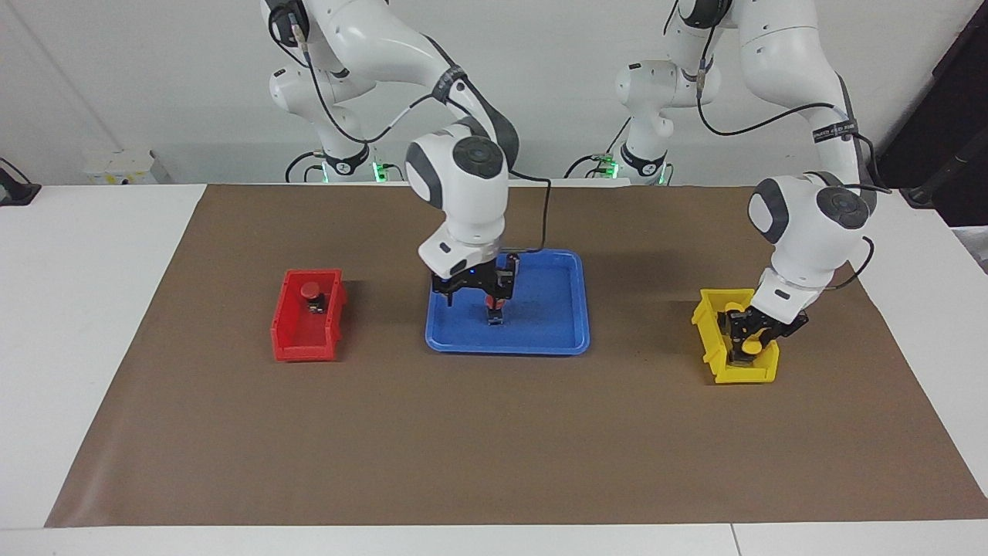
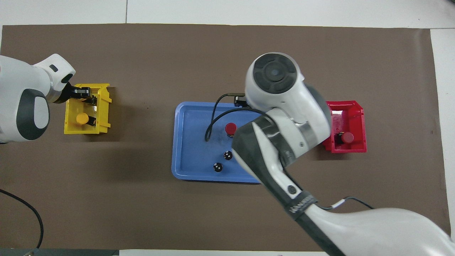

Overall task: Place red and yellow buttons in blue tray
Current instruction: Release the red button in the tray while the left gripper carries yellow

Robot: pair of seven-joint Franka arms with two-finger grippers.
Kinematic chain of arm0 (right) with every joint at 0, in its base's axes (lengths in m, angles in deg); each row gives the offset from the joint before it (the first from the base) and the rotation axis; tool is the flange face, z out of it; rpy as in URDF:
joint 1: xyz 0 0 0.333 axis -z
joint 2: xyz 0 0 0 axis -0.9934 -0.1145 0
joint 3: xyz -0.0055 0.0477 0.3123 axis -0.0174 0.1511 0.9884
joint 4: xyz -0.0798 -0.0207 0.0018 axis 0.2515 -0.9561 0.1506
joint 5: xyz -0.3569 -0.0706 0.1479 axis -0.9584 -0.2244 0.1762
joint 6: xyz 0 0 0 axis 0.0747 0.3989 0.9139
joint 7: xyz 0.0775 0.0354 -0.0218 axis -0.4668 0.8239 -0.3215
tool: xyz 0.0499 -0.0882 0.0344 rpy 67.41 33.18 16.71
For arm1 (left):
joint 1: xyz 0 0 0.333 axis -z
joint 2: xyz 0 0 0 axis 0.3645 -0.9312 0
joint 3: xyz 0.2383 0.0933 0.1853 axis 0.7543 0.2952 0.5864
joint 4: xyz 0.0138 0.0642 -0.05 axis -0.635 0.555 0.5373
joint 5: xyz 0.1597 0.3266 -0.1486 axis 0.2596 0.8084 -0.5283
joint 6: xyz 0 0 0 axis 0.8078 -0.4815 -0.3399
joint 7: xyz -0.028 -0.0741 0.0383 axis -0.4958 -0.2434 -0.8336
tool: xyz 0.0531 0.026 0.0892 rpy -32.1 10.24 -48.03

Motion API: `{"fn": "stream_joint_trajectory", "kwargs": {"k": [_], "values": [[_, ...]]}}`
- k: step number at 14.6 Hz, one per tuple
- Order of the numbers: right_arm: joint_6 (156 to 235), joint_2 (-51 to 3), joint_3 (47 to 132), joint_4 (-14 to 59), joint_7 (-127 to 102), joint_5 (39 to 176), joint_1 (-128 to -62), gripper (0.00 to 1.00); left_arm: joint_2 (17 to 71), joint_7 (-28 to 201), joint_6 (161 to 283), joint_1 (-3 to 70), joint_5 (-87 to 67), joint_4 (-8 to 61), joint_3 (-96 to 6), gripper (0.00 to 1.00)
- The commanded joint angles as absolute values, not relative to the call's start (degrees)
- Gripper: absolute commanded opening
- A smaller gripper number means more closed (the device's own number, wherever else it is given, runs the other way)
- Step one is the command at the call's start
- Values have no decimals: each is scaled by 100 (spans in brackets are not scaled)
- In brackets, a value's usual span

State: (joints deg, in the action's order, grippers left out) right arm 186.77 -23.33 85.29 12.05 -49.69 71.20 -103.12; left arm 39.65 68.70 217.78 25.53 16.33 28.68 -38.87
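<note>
Facing view, read from 9 o'clock to 3 o'clock. A red bin (image 1: 297, 344) holds one red button (image 1: 310, 291) at its 12 o'clock end. At the centre, the right gripper (image 1: 472, 287) hangs over the blue tray (image 1: 556, 324) with its fingers spread apart and nothing between them. A second red button, the tray red button (image 1: 494, 309), stands upright on the tray floor at the gripper's 5 o'clock, below the fingers and clear of them.

In the overhead view, two dark cylinders (image 2: 228, 155) lie in the tray at 6 to 7 o'clock of that button.

Toward 3 o'clock in the facing view, the left gripper (image 1: 747, 344) reaches down into the yellow bin (image 1: 714, 347). Its fingers are closing on a yellow button (image 1: 755, 350), whose cap shows at the fingertips. The overhead view shows a loose yellow button (image 2: 82, 118) in the same bin, at 6 o'clock of the gripper and apart from it.

All three containers rest on a brown mat (image 1: 494, 448) that covers a white table (image 1: 77, 309). A white wall (image 1: 154, 77) closes the scene at 12 o'clock.
</note>
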Motion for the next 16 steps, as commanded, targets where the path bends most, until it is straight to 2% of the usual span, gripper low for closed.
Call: {"fn": "stream_joint_trajectory", "kwargs": {"k": [1,3,5,7,8,11,13,16], "values": [[18692,-1124,8632,2551,-3705,7225,-9382,85,4074,6921,21893,2516,1557,2931,-3866,1],[19016,-552,8632,3474,-2846,7234,-8829,82,4152,6947,21422,2568,1557,2739,-3874,1],[19691,-252,8623,4266,-1974,7522,-8205,81,4398,6965,20203,2673,1557,2231,-3927,1],[20360,-111,8615,4804,-1646,7603,-8044,76,4312,7192,18954,3277,1601,1301,-3954,1],[20441,-128,8615,4884,-1645,7629,-8000,74,4241,7707,18827,3846,1601,1183,-3936,1],[20730,-329,8615,5025,-1689,7638,-7939,69,4381,9817,19649,5183,1575,1734,-3962,1],[21021,-444,8615,5139,-1689,7647,-7973,68,4311,10478,20194,5669,1549,2059,-3989,1],[21337,-567,8615,5305,-1689,7647,-8009,66,4153,10692,21152,5969,1364,2613,-3989,1]]}}
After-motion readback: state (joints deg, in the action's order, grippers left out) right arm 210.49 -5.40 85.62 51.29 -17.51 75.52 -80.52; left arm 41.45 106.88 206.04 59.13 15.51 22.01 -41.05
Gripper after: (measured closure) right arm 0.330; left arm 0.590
